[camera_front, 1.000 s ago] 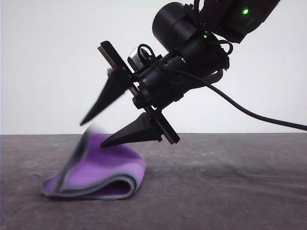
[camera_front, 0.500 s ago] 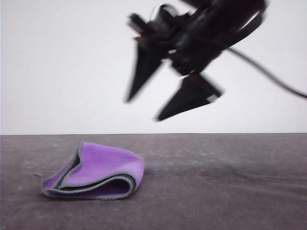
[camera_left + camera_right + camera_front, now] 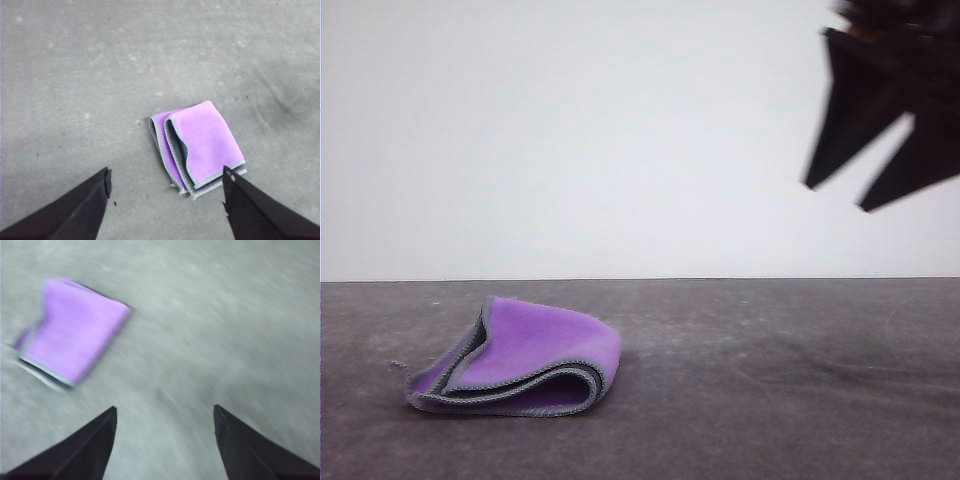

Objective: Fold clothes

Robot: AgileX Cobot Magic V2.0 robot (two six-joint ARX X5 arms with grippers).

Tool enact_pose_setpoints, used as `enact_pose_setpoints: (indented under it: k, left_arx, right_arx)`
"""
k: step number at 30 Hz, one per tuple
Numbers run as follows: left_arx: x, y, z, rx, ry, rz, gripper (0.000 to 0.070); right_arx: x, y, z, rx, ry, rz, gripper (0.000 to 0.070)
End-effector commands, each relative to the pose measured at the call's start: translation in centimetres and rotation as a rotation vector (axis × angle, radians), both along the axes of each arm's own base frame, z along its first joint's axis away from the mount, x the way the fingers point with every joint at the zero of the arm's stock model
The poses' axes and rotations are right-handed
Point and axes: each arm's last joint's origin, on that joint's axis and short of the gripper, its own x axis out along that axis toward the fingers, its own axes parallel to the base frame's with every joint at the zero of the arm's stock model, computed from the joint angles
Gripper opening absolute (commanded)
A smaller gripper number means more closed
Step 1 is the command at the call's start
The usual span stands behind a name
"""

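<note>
The clothes are one small cloth (image 3: 520, 360), folded over on itself with its purple face out and a grey stitched edge, lying on the dark table at the left. My right gripper (image 3: 837, 197) hangs blurred at the upper right, high above and well to the right of the cloth, open and holding nothing. In the right wrist view the cloth (image 3: 75, 337) lies far off from the open right gripper (image 3: 165, 409). Seen from the left wrist, the folded cloth (image 3: 200, 147) lies flat below my left gripper (image 3: 167, 172), whose fingers are spread wide and grip nothing.
The grey table top (image 3: 770, 400) stretches to the right of the cloth, against a plain white wall (image 3: 570, 130). A loose thread sticks out at the cloth's left corner.
My right gripper, open just above the cloth a second ago, has risen and swung away to the upper right. The cloth's top flap has settled flat.
</note>
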Motion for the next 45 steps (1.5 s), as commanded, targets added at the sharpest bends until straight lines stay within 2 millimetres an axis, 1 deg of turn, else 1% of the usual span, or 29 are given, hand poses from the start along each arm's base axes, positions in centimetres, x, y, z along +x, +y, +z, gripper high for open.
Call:
enact_pose_setpoints:
  k: [1, 3, 7, 8, 9, 10, 11, 12, 13, 14, 28, 30, 32, 36, 40, 45]
  left_arx:
    - [0.1, -0.1, 0.2, -0.004, -0.006, -0.002, 0.0432]
    - [0.1, -0.1, 0.2, -0.004, -0.005, -0.003, 0.0433]
    - [0.1, 0.0, 0.2, -0.002, -0.009, -0.005, 0.0430]
    - [0.1, 0.0, 0.2, -0.002, -0.008, -0.005, 0.0408]
    - [0.0, 0.0, 0.2, -0.002, -0.007, -0.004, 0.0352]
    - [0.0, 0.0, 0.2, -0.002, -0.007, -0.005, 0.0144]
    - [0.1, -0.1, 0.2, -0.003, -0.008, -0.005, 0.0006]
    - [0.1, -0.1, 0.3, -0.004, -0.010, -0.004, 0.0022]
    - [0.1, -0.1, 0.3, -0.005, -0.011, -0.004, 0.0011]
    - [0.1, -0.1, 0.3, -0.006, -0.012, -0.004, 0.0000]
    - [0.1, -0.1, 0.2, -0.005, -0.011, -0.004, 0.0000]
    - [0.3, 0.0, 0.0, 0.033, -0.045, -0.025, 0.0000]
    - [0.8, 0.1, -1.1, 0.039, -0.109, -0.014, 0.0000]
    - [1.4, 1.0, -4.7, 0.015, -0.287, 0.066, 0.0000]
    - [0.9, 2.2, -8.2, 0.006, -0.428, 0.172, 0.0000]
    - [0.1, 3.4, -12.1, 0.039, -0.491, 0.306, 0.0000]
  right_arx:
    - [-0.1, -0.3, -0.1, -0.001, -0.019, -0.006, 0.0388]
    - [-0.1, -0.8, -0.2, 0.001, -0.028, -0.028, 0.0389]
    - [0.0, -0.9, -0.1, 0.007, -0.038, -0.035, 0.0389]
    - [0.0, -0.9, -0.1, 0.008, -0.040, -0.035, 0.0382]
    - [0.0, -0.9, 0.0, 0.009, -0.042, -0.035, 0.0361]
    - [0.0, -0.9, 0.0, 0.011, -0.048, -0.036, 0.0210]
    - [0.1, -0.9, 0.1, 0.014, -0.056, -0.036, 0.0085]
    - [0.1, -0.8, 0.1, 0.015, -0.064, -0.035, 0.0029]
    - [0.2, -0.8, 0.2, 0.021, -0.070, -0.034, 0.0016]
    - [0.2, -0.8, 0.2, 0.025, -0.074, -0.033, 0.0014]
    - [0.5, -0.7, 0.6, 0.048, -0.127, -0.033, 0.0014]
    - [0.5, -0.7, 0.6, 0.048, -0.127, -0.034, 0.0014]
    - [0.5, -0.7, 0.6, 0.048, -0.127, -0.033, 0.0014]
    - [0.5, -0.7, 0.6, 0.048, -0.127, -0.034, 0.0014]
    - [0.5, -0.7, 0.6, 0.048, -0.127, -0.034, 0.0014]
    - [0.5, -0.7, 0.6, 0.048, -0.127, -0.034, 0.0014]
